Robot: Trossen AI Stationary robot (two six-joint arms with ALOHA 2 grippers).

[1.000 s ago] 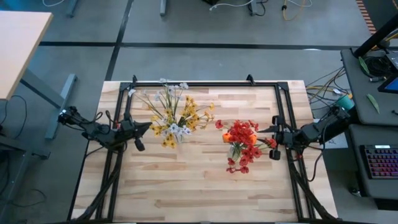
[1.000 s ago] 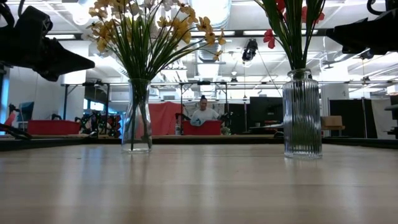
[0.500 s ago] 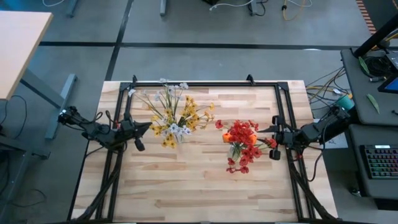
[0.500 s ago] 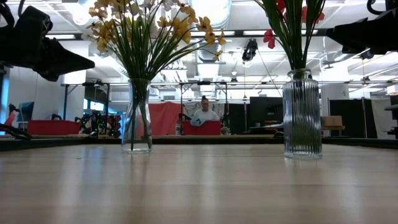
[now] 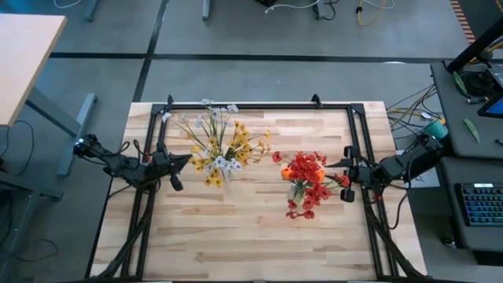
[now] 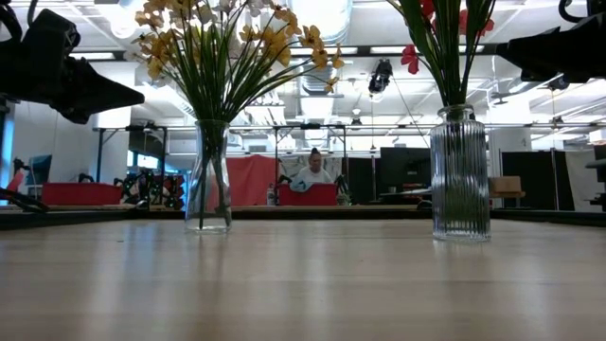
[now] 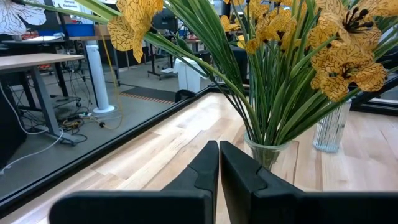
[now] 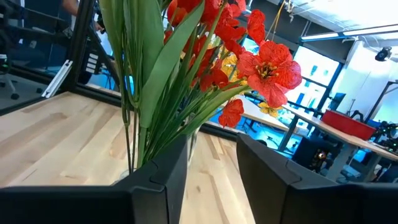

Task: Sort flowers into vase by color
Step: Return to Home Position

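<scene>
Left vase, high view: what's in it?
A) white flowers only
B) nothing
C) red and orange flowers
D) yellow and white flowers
D: the left vase holds the yellow and white flowers, while the red and orange flowers stand in the right vase.

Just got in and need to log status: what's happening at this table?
The sorting looks done. The yellow and white flowers stand in the left vase, the red and orange flowers in the right vase. Both arms hold nothing: the left gripper is shut beside its vase, the right gripper open beside its own.
</scene>
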